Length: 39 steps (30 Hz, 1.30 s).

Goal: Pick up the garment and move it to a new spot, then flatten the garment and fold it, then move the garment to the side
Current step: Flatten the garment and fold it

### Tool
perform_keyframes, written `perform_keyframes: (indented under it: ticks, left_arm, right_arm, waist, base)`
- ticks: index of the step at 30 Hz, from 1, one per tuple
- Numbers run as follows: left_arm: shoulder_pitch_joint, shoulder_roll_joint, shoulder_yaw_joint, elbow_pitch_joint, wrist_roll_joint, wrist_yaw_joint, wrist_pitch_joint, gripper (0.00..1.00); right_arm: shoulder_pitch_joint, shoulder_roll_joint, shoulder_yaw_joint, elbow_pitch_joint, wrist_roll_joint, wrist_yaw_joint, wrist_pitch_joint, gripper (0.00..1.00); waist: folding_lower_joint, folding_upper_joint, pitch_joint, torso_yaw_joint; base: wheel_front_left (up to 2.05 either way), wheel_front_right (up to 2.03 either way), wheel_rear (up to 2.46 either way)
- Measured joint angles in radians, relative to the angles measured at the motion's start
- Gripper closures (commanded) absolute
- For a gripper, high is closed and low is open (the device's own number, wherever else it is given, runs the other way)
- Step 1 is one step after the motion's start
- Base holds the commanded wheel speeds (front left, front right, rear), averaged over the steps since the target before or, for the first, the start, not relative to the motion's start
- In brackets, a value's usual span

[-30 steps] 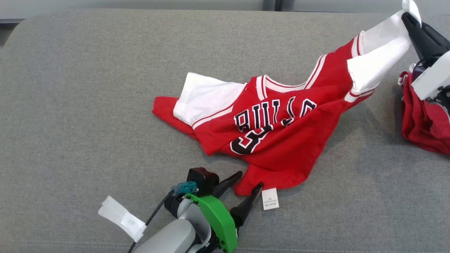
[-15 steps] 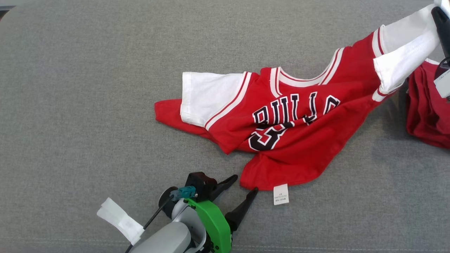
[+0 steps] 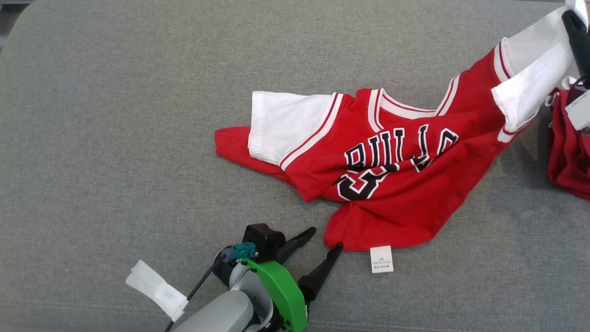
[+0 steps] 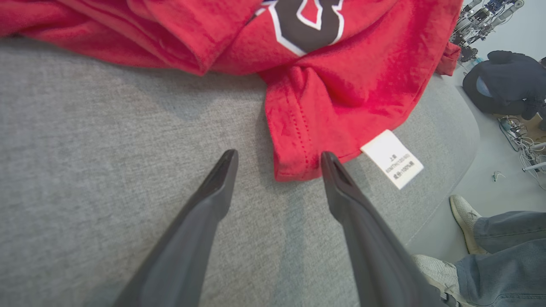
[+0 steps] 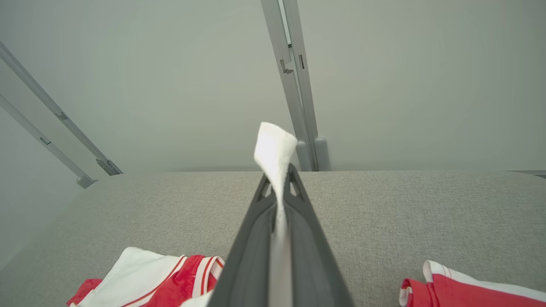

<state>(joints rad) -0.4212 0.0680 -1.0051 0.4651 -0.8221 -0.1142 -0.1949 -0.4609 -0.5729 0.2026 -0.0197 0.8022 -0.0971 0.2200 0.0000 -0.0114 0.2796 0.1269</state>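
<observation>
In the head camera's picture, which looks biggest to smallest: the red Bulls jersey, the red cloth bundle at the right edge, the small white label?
Largest: red jersey with white sleeves.
Then red cloth bundle, though the picture's edge cuts it off.
Smallest: white fabric label.

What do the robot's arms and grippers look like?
Left gripper: two long dark tapered fingers, green bracket, black camera block, teal connector with black cable, white tape tag, pale grey forearm. Right gripper: same dark fingers, white casing.

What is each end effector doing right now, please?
Left end effector: open, empty, by the hem of the Bulls jersey.
Right end effector: shut on the jersey's white sleeve.
</observation>
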Motion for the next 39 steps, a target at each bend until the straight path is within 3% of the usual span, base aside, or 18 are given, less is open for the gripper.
perform_keyframes:
  ticks: [8, 11, 12, 14, 15, 16, 17, 24, 29, 32, 35, 39]
  left_arm:
    - [0.001, -0.004, -0.024, -0.017, -0.031, -0.001, -0.001, 0.03]
    - [0.001, -0.014, -0.035, -0.023, -0.036, -0.002, -0.001, 0.13]
    - [0.001, -0.015, -0.037, -0.024, -0.036, -0.002, -0.001, 0.39]
    - [0.001, -0.015, -0.041, -0.024, -0.036, -0.002, -0.001, 0.70]
    - [0.001, -0.015, -0.044, -0.024, -0.036, -0.002, -0.001, 0.70]
    - [0.001, -0.015, -0.045, -0.024, -0.038, -0.009, -0.002, 0.93]
    - [0.001, -0.015, -0.045, -0.025, -0.040, -0.009, -0.005, 1.00]
    - [0.002, -0.015, -0.049, -0.028, -0.064, -0.009, -0.009, 1.00]
    - [-0.016, 0.024, 0.042, -0.172, -0.165, -0.009, -0.013, 1.00]
    - [-0.083, 0.106, 0.107, -0.298, -0.174, -0.010, -0.019, 1.00]
    - [-0.134, 0.227, 0.202, -0.401, -0.174, -0.010, -0.026, 1.00]
    - [-0.158, 0.352, 0.288, -0.561, -0.174, -0.010, -0.024, 1.00]
  right_arm:
    - [0.000, 0.000, 0.001, 0.005, 0.000, 0.008, -0.001, 1.00]
    - [0.000, 0.000, 0.001, 0.006, 0.000, 0.008, -0.001, 1.00]
    - [0.000, 0.000, 0.002, 0.007, 0.000, 0.008, -0.001, 1.00]
    - [0.001, 0.000, 0.003, 0.010, 0.000, 0.009, -0.001, 1.00]
    - [0.002, 0.000, 0.003, 0.011, 0.000, 0.009, -0.001, 1.00]
    - [0.002, 0.000, 0.004, 0.012, 0.000, 0.009, -0.001, 1.00]
    - [0.003, 0.000, 0.004, 0.013, 0.000, 0.009, -0.001, 1.00]
    - [0.021, 0.007, 0.008, 0.034, 0.000, 0.017, -0.019, 1.00]
    - [0.018, 0.014, -0.034, 0.014, 0.014, 0.017, -0.060, 1.00]
    - [0.005, 0.054, -0.106, -0.033, 0.083, 0.017, -0.114, 1.00]
    - [-0.005, 0.097, -0.147, -0.084, 0.132, 0.021, -0.158, 1.00]
    - [0.008, 0.108, -0.202, -0.147, 0.188, 0.040, -0.200, 1.00]
  waist:
    - [0.0000, 0.0000, -0.004, -0.002]
    - [0.0000, 0.0000, -0.004, -0.005]
    - [0.0000, 0.0000, -0.003, -0.006]
    - [0.0000, 0.0000, -0.004, -0.009]
    - [0.0000, 0.0000, -0.004, -0.010]
    - [0.0000, 0.0000, -0.004, -0.011]
    - [0.0000, 0.0000, -0.005, -0.012]
    - [0.0000, 0.0000, -0.015, -0.017]
    - [0.0000, 0.0000, -0.031, -0.023]
    - [0.0000, 0.0000, -0.045, -0.023]
    - [0.0000, 0.0000, -0.065, -0.023]
    - [0.0000, 0.0000, -0.099, -0.027]
  base:
    - [0.00, 0.00, 0.00]
    - [0.00, 0.00, 0.00]
    - [0.00, 0.00, 0.00]
    - [0.00, 0.00, 0.00]
    - [0.00, 0.00, 0.00]
    - [0.00, 0.00, 0.00]
    - [0.00, 0.00, 0.00]
    - [0.00, 0.00, 0.00]
    - [0.00, 0.00, 0.00]
    - [0.00, 0.00, 0.00]
    - [0.00, 0.00, 0.00]
    - [0.00, 0.00, 0.00]
